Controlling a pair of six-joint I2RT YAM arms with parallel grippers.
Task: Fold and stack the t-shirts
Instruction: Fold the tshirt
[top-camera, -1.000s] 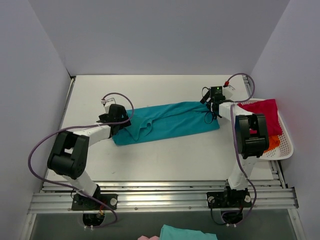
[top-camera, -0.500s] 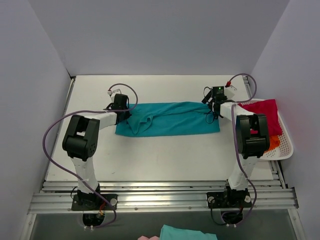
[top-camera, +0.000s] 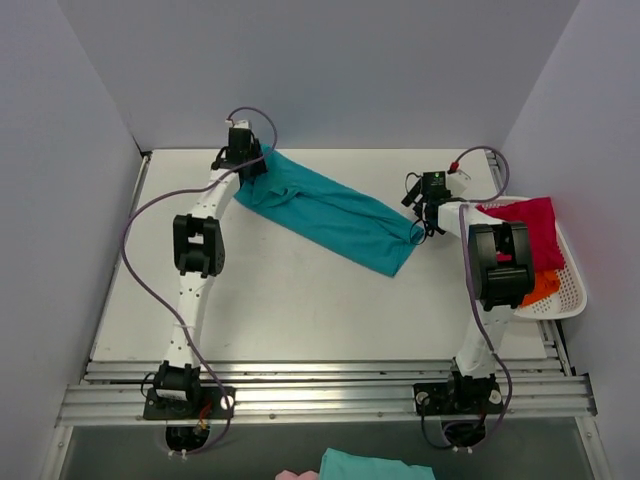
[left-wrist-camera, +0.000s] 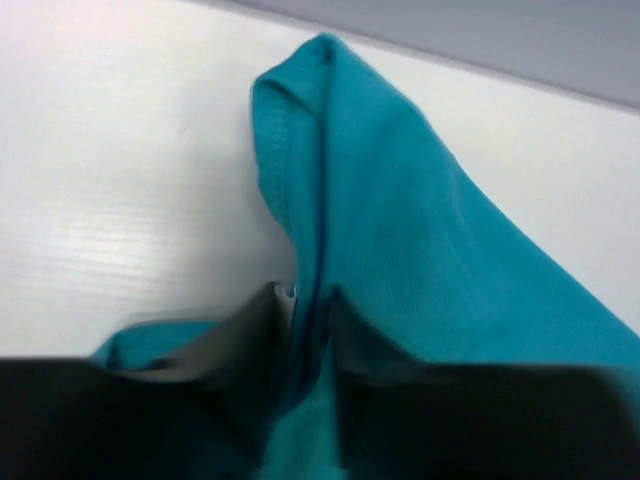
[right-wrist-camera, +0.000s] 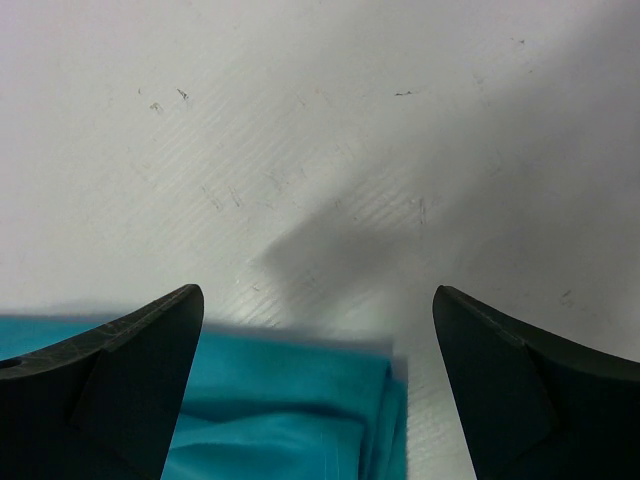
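Note:
The teal-blue t-shirt (top-camera: 330, 212) lies as a long folded band, slanting from the table's far left down to the middle right. My left gripper (top-camera: 245, 162) is at its far-left end, shut on a bunched fold of the teal cloth (left-wrist-camera: 400, 230), which is pinched between the left gripper's (left-wrist-camera: 305, 295) fingers. My right gripper (top-camera: 422, 212) hovers open over the band's right corner (right-wrist-camera: 280, 400), fingers (right-wrist-camera: 150, 350) wide apart on either side of it. The crimson-pink t-shirt (top-camera: 525, 225) and the orange t-shirt (top-camera: 543, 287) lie in the basket.
A white slatted basket (top-camera: 572, 290) stands at the table's right edge, beside the right arm. Grey walls close in the table on three sides. A teal cloth (top-camera: 375, 467) and a bit of pink cloth show below the near rail.
My left gripper shut on the teal shirt's left end and carried it to the far-left of the table, swinging the band diagonal. The right gripper stayed open in place.

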